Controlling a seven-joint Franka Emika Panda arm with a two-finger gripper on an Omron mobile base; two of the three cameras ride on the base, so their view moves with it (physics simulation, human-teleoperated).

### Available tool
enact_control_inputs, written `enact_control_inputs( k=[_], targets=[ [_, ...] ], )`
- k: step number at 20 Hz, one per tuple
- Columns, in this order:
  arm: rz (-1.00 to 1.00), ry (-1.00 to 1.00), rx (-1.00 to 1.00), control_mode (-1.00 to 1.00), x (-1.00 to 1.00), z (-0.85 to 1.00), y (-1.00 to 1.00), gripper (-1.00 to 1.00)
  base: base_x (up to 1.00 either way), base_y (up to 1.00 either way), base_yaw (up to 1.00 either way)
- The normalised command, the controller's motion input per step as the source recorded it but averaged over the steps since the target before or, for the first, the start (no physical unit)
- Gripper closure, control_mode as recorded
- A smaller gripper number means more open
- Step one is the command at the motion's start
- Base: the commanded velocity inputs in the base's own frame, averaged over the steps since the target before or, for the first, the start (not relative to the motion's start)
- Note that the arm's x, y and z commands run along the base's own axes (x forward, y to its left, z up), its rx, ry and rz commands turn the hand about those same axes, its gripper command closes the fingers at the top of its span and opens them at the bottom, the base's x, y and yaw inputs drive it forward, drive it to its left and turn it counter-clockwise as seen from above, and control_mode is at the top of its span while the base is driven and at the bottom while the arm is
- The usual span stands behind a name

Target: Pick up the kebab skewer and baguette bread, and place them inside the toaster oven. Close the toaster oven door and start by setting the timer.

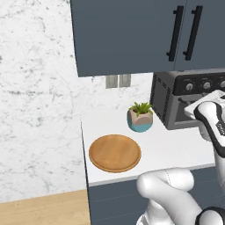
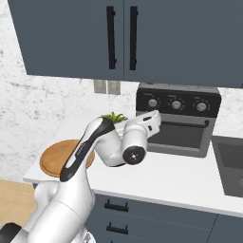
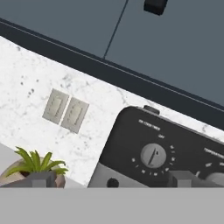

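One slip likely: tool (image 3: 111, 178), fingers apart and empty, close to the leftmost knob (image 3: 153, 155) of the toaster oven (image 2: 178, 121), could skid off or grab the neighbouring dial.

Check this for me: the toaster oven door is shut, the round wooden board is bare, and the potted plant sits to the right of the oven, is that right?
Not quite. The potted plant sits to the left of the toaster oven, between it and the round wooden board, as the left base view shows. The rest holds: the toaster oven door is shut and the board is bare.
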Motion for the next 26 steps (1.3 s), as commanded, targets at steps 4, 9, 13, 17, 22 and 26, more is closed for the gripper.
enact_control_inputs(
  k=[4,9,13,17,22,26],
  targets=[
    [0.00,-0.13,0.02,-1.00,0.01,0.00,-0.11,-1.00,0.00,0.00,0.00],
    [-0.01,-0.11,0.09,-1.00,-0.01,0.00,-0.28,-1.00,0.00,0.00,0.00],
    [-0.11,-0.01,0.15,-1.00,0.31,0.00,-0.08,-1.00,0.00,0.00,0.00],
    [-0.08,0.00,0.10,-1.00,0.28,0.02,0.00,-1.00,0.00,0.00,0.00],
    [-0.03,0.00,0.08,-1.00,0.14,0.09,0.00,-1.00,0.00,0.00,0.00],
    [0.00,0.00,0.09,-1.00,0.02,0.08,-0.01,-1.00,0.00,0.00,0.00]
  ],
)
